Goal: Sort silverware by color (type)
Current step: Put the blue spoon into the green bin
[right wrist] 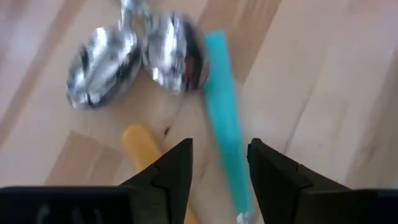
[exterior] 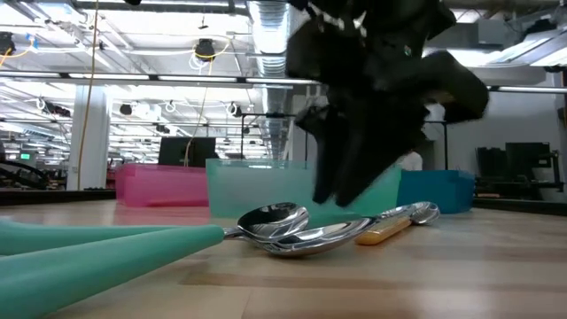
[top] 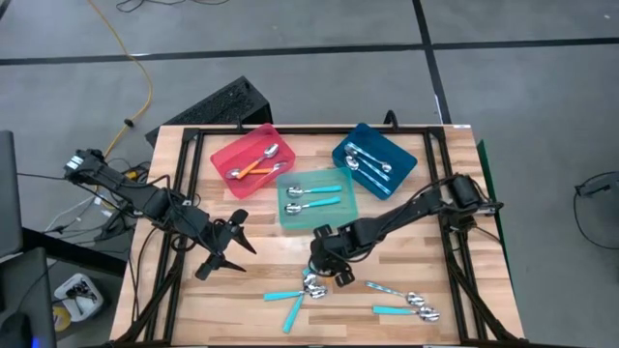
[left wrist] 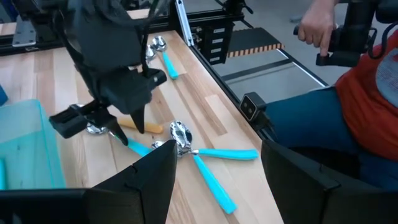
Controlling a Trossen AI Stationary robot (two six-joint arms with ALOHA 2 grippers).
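The wooden table (top: 193, 290) carries three plastic trays at its far side: a red tray (top: 224, 159) holding orange-handled spoons, a teal tray (top: 319, 214) with two teal-handled spoons, and a blue tray (top: 368, 140) with pale-handled ones. No brand, label or writing can be read on any of them. The right gripper (top: 330, 270) hangs low over the loose silverware (top: 311, 286) at the near middle, fingers parted, with an orange handle (right wrist: 140, 140) and a teal handle (right wrist: 225, 168) just beneath them; it appears to touch neither, though the view is blurred. More spoons (top: 416, 307) lie nearer the right edge. The left gripper (top: 230, 244) waits open at the left.
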